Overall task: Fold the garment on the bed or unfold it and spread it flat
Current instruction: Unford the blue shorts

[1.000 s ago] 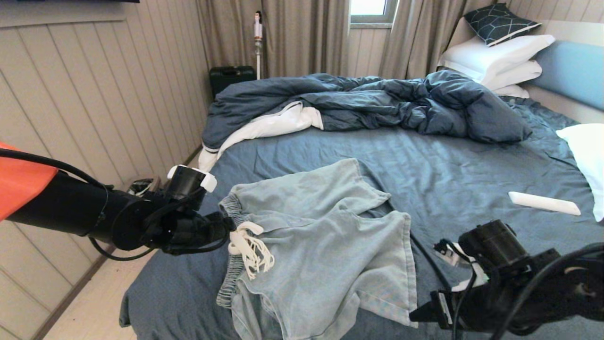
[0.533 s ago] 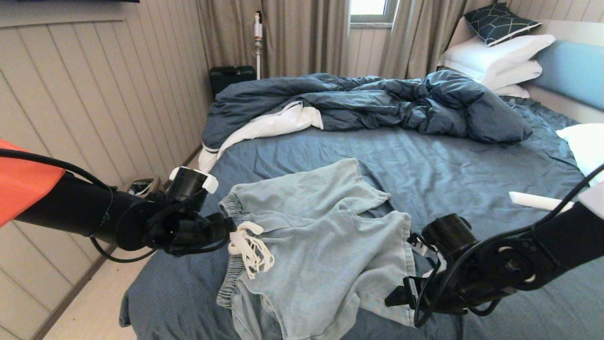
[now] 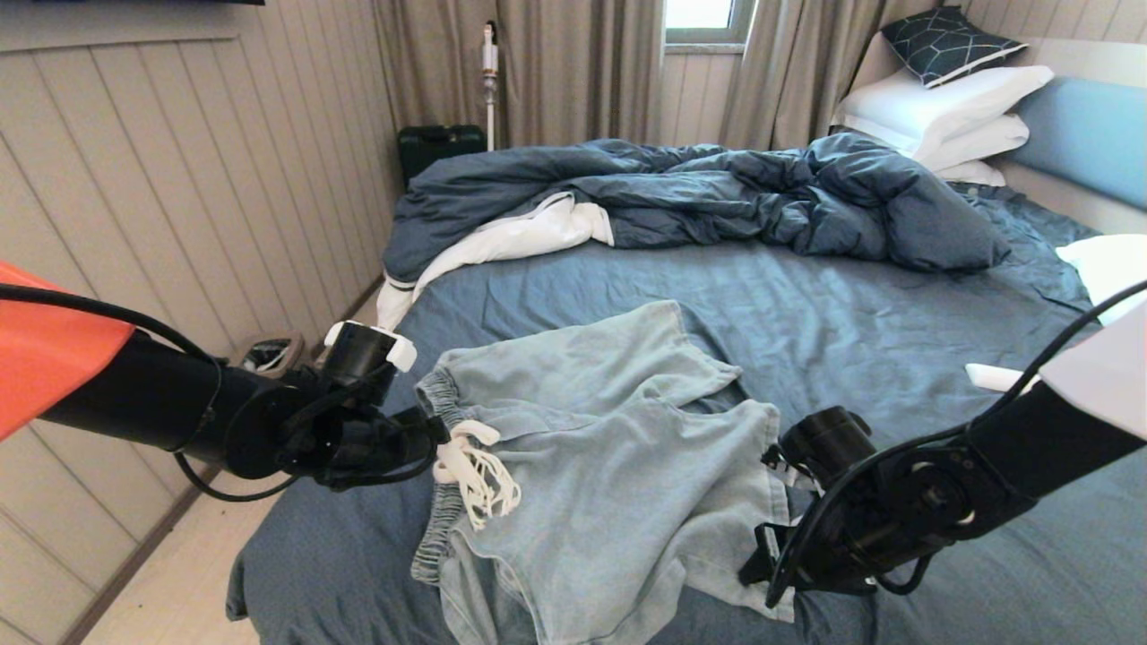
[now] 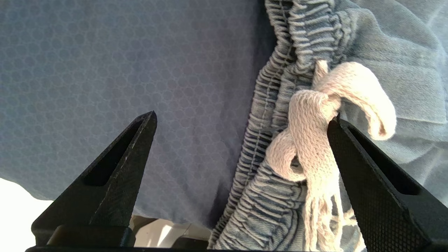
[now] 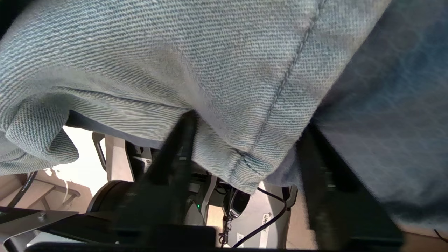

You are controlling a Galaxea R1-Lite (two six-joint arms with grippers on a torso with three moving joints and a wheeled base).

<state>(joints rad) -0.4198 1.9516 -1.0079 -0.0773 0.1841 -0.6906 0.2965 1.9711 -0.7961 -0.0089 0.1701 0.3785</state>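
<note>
Left gripper (image 4: 241,119) hangs wide open at the gathered waistband, 1 finger beside the white drawstring (image 4: 315,140), holding nothing. Right gripper (image 3: 762,569) sits at the hem of the nearer leg, spread apart with the hem corner between its 2 fingers, not clamped. Shorts (image 3: 591,448) lie rumpled on the bed (image 3: 851,305) near its front left edge. Behind them a heaped duvet (image 3: 717,193) crosses the mattress; a white bar (image 3: 990,376) lies to the right, pillows (image 3: 941,107) by the headboard. Bare sheet lies between shorts and duvet.
</note>
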